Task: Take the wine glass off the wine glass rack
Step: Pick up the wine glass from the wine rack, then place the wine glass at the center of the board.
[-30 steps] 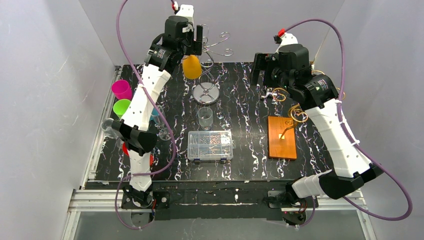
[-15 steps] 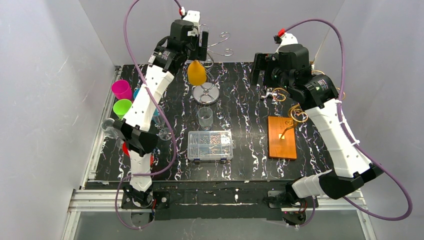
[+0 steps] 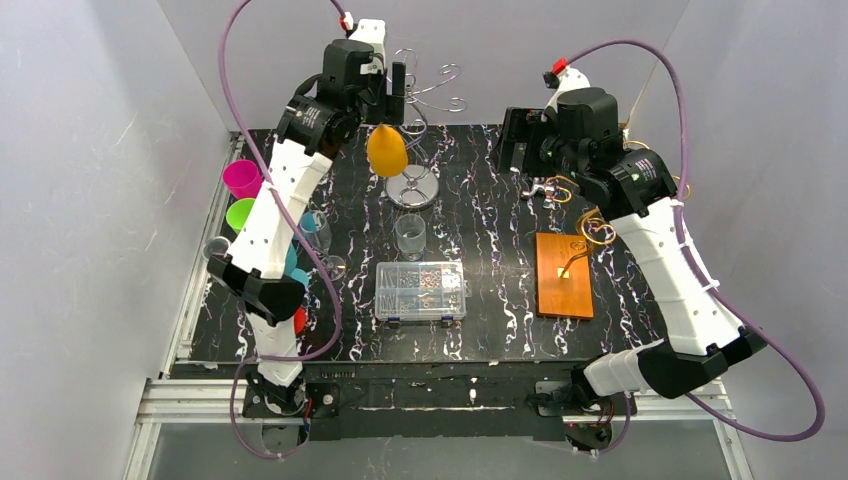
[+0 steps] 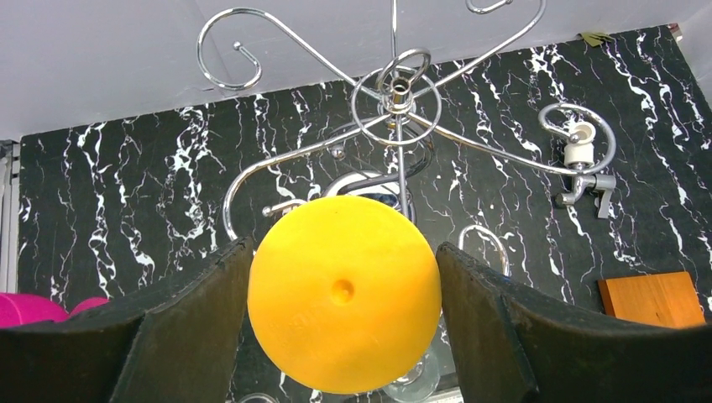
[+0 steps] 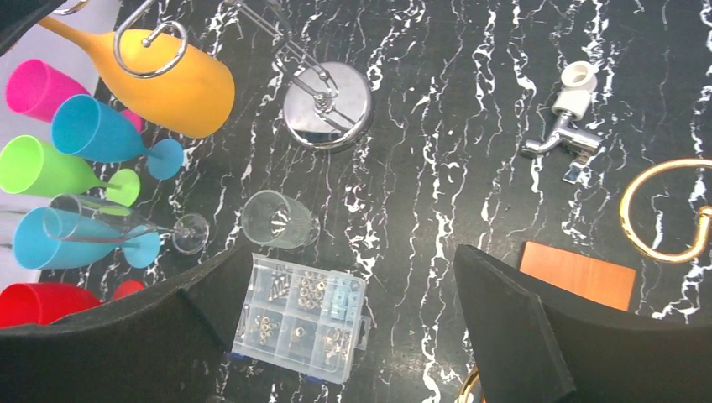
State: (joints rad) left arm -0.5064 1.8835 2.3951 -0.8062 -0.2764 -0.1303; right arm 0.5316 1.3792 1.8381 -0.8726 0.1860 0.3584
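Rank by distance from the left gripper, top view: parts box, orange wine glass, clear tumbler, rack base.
1. orange wine glass, held in the left gripper
2. rack base, on the table just past the glass
3. clear tumbler, mid-table
4. parts box, toward the arm bases

A black table [image 3: 490, 260] with white streaks holds a clear box [image 3: 421, 290] full of little metal bits. A small clear glass [image 3: 410, 235] stands just behind the box. To the right lies a brown wooden board [image 3: 563, 274]. A silver tap [image 5: 569, 138] and a gold ring [image 5: 625, 203] lie near it. A pink cup [image 3: 243, 179] and a green cup [image 3: 242, 214] sit at the left edge.
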